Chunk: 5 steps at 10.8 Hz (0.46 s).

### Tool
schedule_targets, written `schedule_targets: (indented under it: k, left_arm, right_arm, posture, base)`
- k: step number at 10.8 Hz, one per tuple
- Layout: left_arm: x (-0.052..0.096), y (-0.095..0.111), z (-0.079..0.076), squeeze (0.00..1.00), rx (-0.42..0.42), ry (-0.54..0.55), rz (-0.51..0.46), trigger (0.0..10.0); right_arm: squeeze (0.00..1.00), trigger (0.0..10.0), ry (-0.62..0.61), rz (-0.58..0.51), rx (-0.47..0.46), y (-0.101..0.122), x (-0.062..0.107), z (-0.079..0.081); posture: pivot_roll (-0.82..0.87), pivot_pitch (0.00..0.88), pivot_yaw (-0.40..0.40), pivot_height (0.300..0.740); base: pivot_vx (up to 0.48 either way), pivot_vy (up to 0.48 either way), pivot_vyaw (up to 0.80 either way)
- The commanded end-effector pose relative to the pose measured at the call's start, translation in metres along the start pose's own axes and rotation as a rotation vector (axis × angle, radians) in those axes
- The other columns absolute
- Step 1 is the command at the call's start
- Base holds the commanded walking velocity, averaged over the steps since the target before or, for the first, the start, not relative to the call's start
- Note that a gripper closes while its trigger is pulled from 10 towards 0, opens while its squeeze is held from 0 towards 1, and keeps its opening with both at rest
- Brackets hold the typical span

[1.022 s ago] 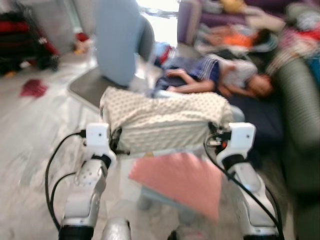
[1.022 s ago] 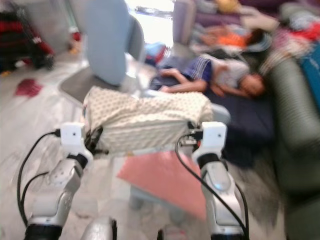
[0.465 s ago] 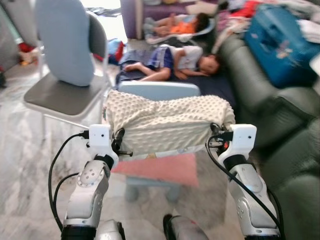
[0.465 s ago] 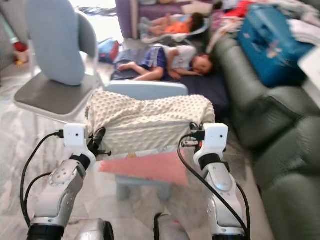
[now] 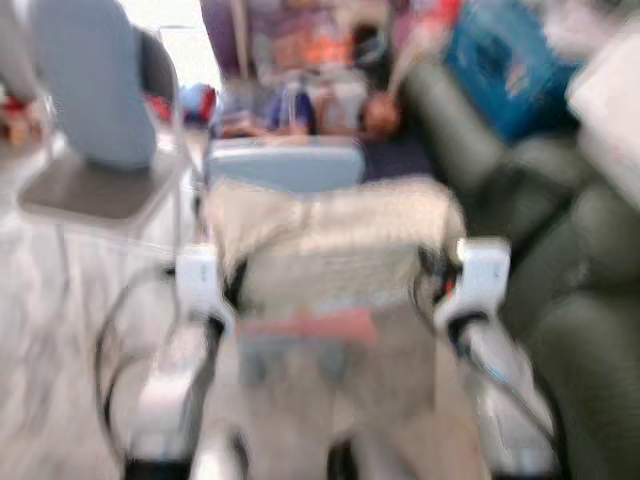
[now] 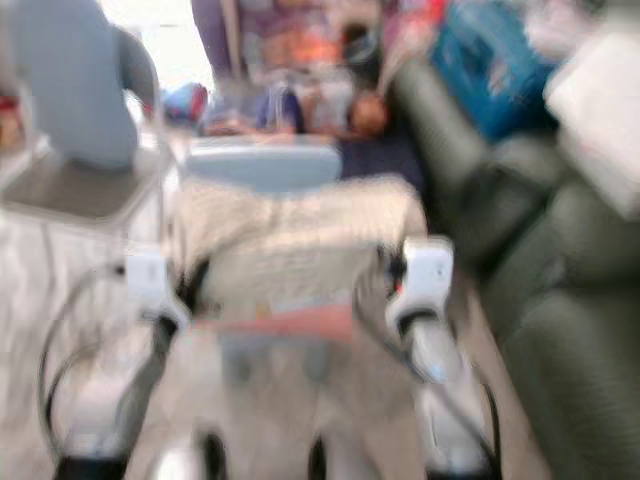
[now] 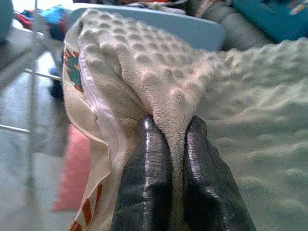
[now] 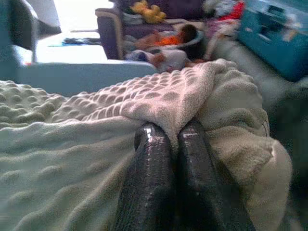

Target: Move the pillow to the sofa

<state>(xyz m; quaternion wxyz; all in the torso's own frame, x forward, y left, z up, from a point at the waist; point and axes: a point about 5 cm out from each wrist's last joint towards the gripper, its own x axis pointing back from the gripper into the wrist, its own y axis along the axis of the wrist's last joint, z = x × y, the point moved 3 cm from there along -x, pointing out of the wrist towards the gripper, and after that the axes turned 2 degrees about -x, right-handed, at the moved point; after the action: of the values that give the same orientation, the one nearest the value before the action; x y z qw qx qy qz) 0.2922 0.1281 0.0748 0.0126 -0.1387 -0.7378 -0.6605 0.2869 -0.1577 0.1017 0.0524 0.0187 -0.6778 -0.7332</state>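
Pillow | left gripper, right gripper pinching opposite cover edges, carrying it level | sofa lying rightward

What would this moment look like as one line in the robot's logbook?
carrying | left gripper shut on pillow | right gripper shut on pillow | sofa at right
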Motion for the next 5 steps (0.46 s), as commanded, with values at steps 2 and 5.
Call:
schedule_targets:
  k: [2,5]
  left_arm:
    - [0.0002,0.0070,-0.0011,0.00,-0.016,-0.025,-0.017,10.0]
    - [0.0019,0.0057,-0.0026,0.00,-0.020,-0.037,-0.007,10.0]
  right_arm:
    - [0.00,10.0,-0.020,-0.005,-0.011,0.0008,0.0007,-0.0021]
    - [0.00,10.0,-0.018,0.012,-0.012,-0.0026,0.0015,-0.0009]
  posture:
    - [-0.09,0.087,-0.037,0.740]
    - [-0.09,0.098,-0.036,0.740]
  base:
    - [-0.306,0.000,-0.27]
    - [-0.303,0.000,-0.53]
